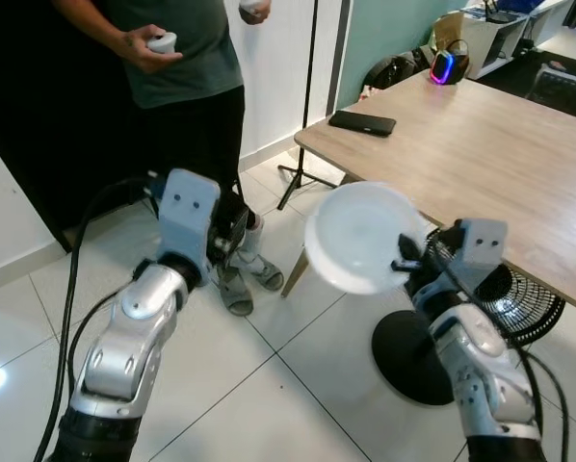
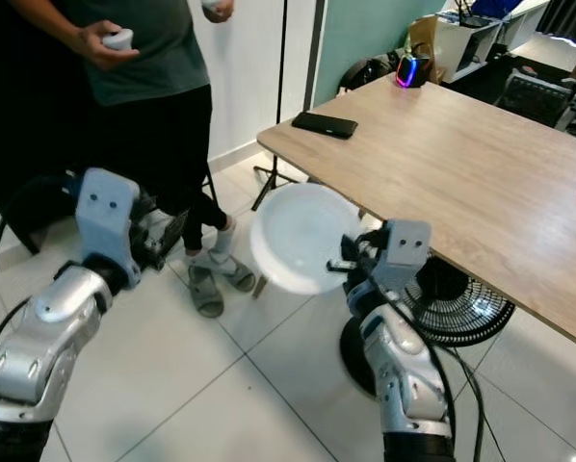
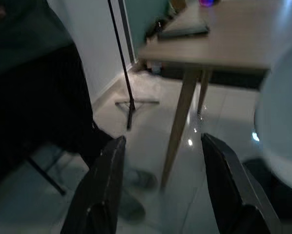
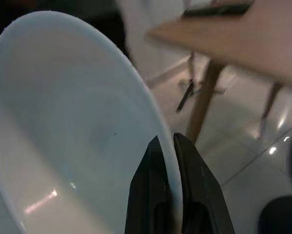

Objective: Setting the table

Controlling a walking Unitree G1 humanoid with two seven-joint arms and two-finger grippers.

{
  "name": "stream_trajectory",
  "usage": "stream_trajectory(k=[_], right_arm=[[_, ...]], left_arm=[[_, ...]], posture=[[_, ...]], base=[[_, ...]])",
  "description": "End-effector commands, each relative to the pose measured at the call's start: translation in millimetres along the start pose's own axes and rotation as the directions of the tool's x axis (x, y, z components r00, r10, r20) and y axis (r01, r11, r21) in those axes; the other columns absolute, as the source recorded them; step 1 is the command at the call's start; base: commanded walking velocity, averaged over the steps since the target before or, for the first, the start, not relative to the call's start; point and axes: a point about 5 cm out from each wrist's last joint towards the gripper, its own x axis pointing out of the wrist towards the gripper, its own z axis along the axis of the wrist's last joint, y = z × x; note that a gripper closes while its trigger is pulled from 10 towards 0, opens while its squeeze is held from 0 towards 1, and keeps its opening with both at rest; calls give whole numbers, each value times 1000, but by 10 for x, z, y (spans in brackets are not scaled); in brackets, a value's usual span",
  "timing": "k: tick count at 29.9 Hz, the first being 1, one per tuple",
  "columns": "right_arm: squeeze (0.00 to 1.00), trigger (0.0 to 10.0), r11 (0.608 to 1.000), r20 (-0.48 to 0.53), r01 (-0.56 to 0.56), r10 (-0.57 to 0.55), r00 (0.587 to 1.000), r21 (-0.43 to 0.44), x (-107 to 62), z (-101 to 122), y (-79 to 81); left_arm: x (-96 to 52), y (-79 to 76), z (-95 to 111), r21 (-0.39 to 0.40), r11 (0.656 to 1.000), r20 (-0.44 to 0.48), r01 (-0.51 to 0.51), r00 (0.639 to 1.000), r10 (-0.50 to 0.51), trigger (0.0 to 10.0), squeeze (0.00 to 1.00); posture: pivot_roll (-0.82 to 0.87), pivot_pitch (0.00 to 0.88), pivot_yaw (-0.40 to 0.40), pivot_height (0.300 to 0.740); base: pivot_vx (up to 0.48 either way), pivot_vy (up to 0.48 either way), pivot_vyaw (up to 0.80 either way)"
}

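The right gripper (image 4: 168, 195) is nearest, its jaws pinched tight on the rim of a white plate (image 1: 360, 236), one finger on the inner face and one behind the edge. The plate stands tilted on edge, hollow side toward the camera, held in the air over the tiled floor (image 1: 269, 375) just short of the near corner of the desk (image 1: 490, 144) and not touching it. The part of the rim inside the jaws is covered by the fingers, and in the right wrist view the plate runs off the frame. The left gripper (image 3: 160, 190) is raised at about the same height, well apart from the plate, its jaws spread wide with nothing between them; its wrist view is dim and blurred, and the plate appears there as a pale smear at the edge. Below the desk edge, behind the right arm, sits a black floor fan (image 1: 519, 298), partly hidden by that arm. Farther off a person in a grey-green shirt (image 1: 187, 48) stands on the tiles in sandals, cut off above the chest, holding a white controller (image 1: 161, 41) in each hand. On the desk beyond lie a black phone (image 1: 362, 122) and, at the far end, a small glowing speaker (image 1: 446, 65).
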Motion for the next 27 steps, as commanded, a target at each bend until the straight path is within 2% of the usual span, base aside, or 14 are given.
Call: stream_trajectory(k=[1,6,27], right_arm=[[0,10000,999,-25,-51,51,998,-8,-11,-79,114],[0,10000,998,-62,-57,55,997,-26,-58,-190,102],[0,10000,995,-64,-91,88,994,-47,-52,-177,129]], left_arm=[[-46,43,-168,22,1000,-63,-15,998,16,10000,0],[-100,-22,-326,35,999,-110,9,994,-5,10000,0],[-59,-66,-317,29,1000,-95,7,995,-4,10000,0]], posture=[[-16,0,44,740],[-17,0,45,740],[-20,0,42,740]], base=[[0,0,744],[0,0,744],[0,0,744]])
